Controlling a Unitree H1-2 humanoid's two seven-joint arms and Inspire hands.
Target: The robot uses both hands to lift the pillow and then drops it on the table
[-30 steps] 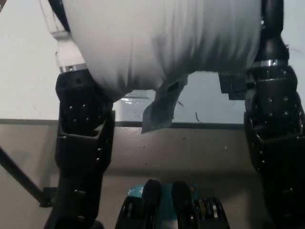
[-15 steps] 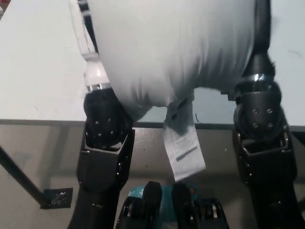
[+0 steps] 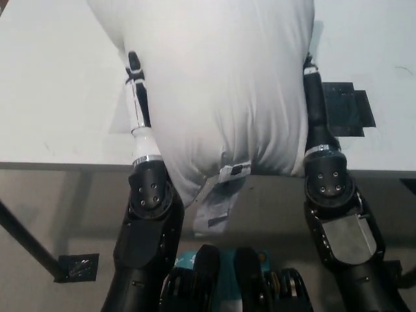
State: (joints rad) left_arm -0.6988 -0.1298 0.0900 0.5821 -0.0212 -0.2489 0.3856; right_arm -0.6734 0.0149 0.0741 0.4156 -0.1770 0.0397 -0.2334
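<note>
Both arms have stretched forward; left hand [image 3: 135, 88] and right hand [image 3: 311, 84] squeeze pillow [image 3: 214, 84].

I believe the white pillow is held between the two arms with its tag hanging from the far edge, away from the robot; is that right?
Not quite: in the head view the tag hangs from the near edge of the white pillow, towards the robot. The rest stands.

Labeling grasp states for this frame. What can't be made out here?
- Both hands: hidden in the head view behind the pillow; open or shut can't be told.
- Pillow top: cut off by the upper picture edge.
- Pillow underside: whether it touches the table is hidden by its own bulk.
- Label hanging below the pillow: print too small and blurred to read.
</note>
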